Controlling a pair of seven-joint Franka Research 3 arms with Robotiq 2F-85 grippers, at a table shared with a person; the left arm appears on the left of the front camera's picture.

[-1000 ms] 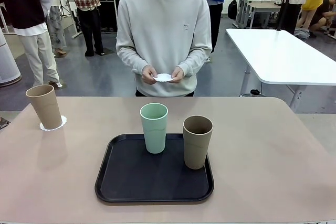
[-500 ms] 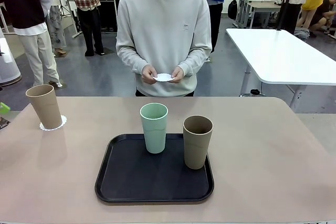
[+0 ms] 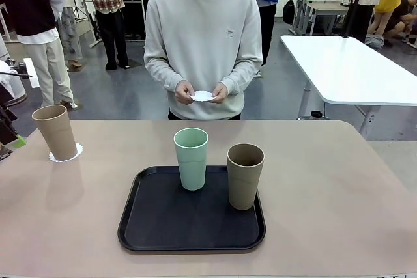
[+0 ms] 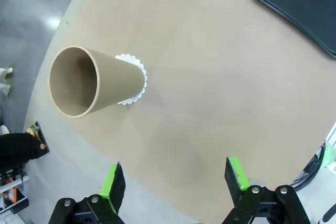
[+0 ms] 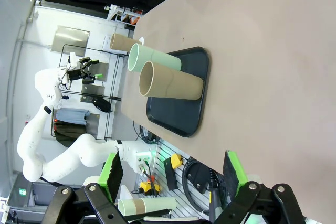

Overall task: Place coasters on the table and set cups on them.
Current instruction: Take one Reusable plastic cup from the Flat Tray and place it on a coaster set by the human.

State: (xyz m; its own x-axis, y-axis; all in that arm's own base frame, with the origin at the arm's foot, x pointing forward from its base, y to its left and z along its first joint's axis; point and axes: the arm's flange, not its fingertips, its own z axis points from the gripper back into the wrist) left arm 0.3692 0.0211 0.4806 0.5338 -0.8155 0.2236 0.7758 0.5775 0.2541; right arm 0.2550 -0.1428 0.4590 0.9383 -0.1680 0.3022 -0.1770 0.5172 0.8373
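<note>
We see the beige-tan table (image 3: 339,187), rounded at its corners, bearing a black rounded-square tray (image 3: 156,226) near its middle. Two tall, handleless, matte tapered cups stand upright on the tray: a pale mint green cup (image 3: 191,157) and, just to its right, a tan-brown cup (image 3: 245,175). A second tan-brown cup (image 3: 56,131) stands at the table's left end on a lacy white coaster (image 3: 73,154). Beyond the far edge, the person's hands (image 3: 220,92) hold another coaster (image 3: 203,96). The left gripper (image 4: 173,174) and right gripper (image 5: 172,163) stand with jaws wide apart, holding nothing.
</note>
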